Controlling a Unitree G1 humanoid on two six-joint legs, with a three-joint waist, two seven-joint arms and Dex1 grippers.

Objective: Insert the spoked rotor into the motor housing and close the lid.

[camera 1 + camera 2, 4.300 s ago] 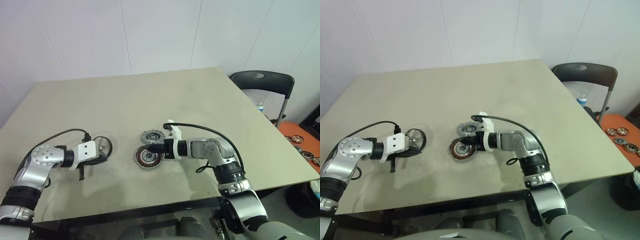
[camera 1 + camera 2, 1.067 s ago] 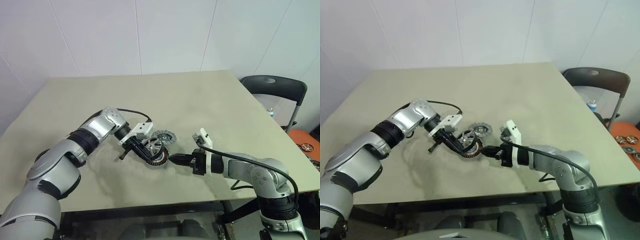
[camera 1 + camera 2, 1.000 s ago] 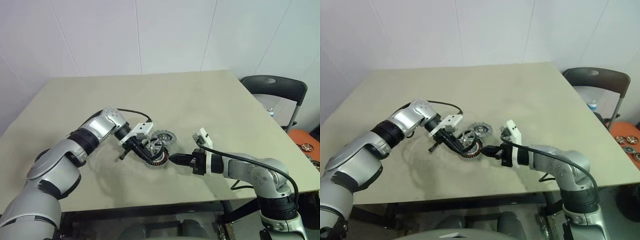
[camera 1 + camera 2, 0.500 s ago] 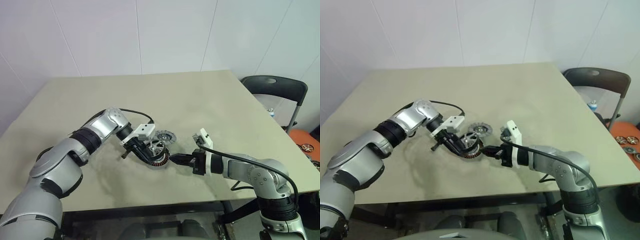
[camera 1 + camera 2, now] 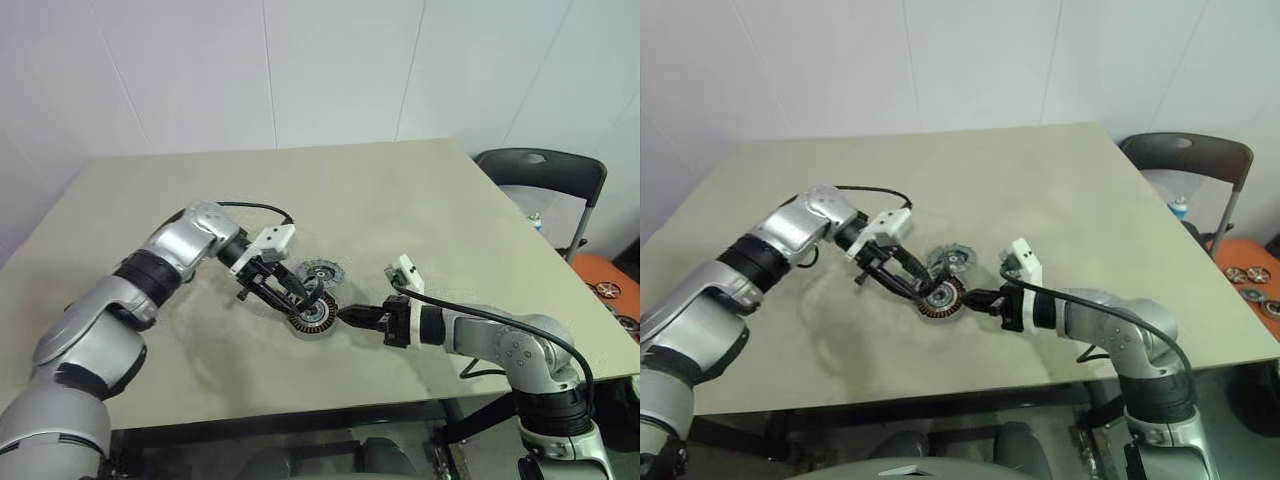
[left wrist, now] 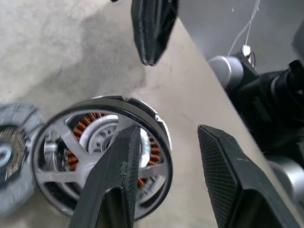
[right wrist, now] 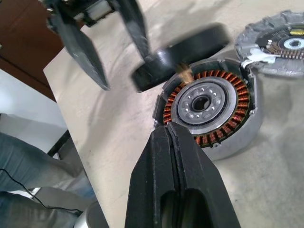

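Note:
The motor housing [image 7: 209,104], with copper windings round a silver centre, lies mid-table [image 5: 316,316]. The spoked rotor [image 6: 102,156] rests tilted against the housing's rim; its dark ring [image 7: 185,54] looks blurred. My left gripper [image 6: 166,130] is open just above and to the left of it [image 5: 288,290], one finger [image 6: 121,166] in front of the spokes without gripping them. My right gripper [image 7: 167,129] is shut on nothing, its tip almost at the housing's right side [image 5: 345,316]. The grey lid [image 5: 320,272] lies flat on the table just behind the housing.
The tan table [image 5: 420,210] has open surface all round the parts. A dark chair [image 5: 540,175] stands past the table's right edge. An orange surface with small discs [image 5: 610,295] lies on the floor at the far right.
My left gripper has opened and let go of the rotor, after moving up and to the right, over to the housing. The rotor stays tilted on the housing. The right arm has moved a little to the right.

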